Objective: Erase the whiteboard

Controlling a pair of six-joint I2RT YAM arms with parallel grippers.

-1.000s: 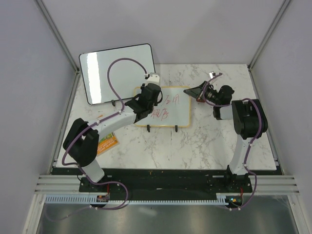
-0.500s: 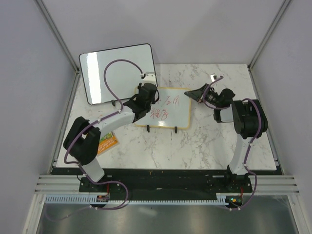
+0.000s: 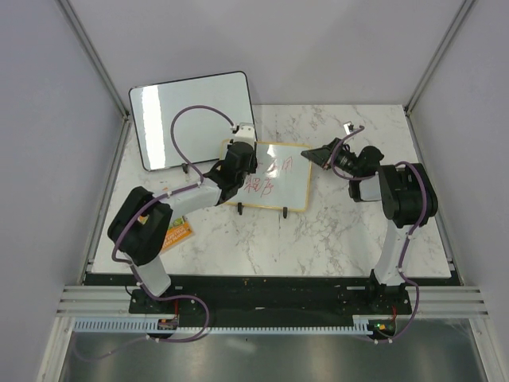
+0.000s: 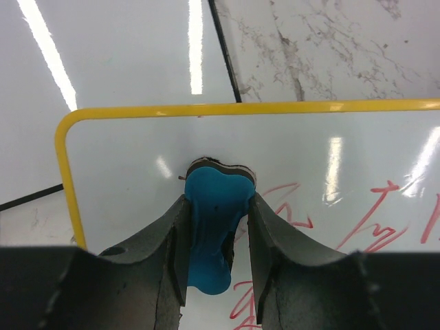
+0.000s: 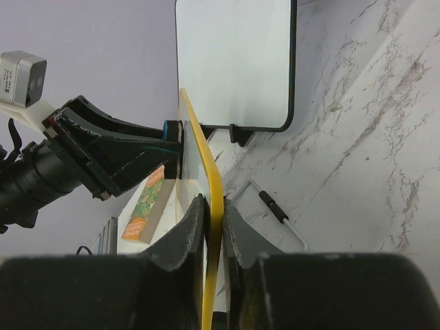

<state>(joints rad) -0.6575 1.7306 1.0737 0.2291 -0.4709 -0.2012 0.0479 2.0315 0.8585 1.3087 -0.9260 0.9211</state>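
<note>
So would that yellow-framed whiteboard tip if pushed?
Probably: the small yellow-framed whiteboard stands on thin black feet, so a push from the blue eraser could tip it. It seems stiff and light; the right gripper clamps its edge, likely steadying it.

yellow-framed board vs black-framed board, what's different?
Frame: the yellow-framed board has a yellow rim, the black-framed board a black one.
Surface: yellow-framed board carries red writing; black-framed board is blank.
Handling: right end effector clamps the yellow-framed board's edge; black-framed board stands untouched behind.
Both white, rounded corners.
</note>
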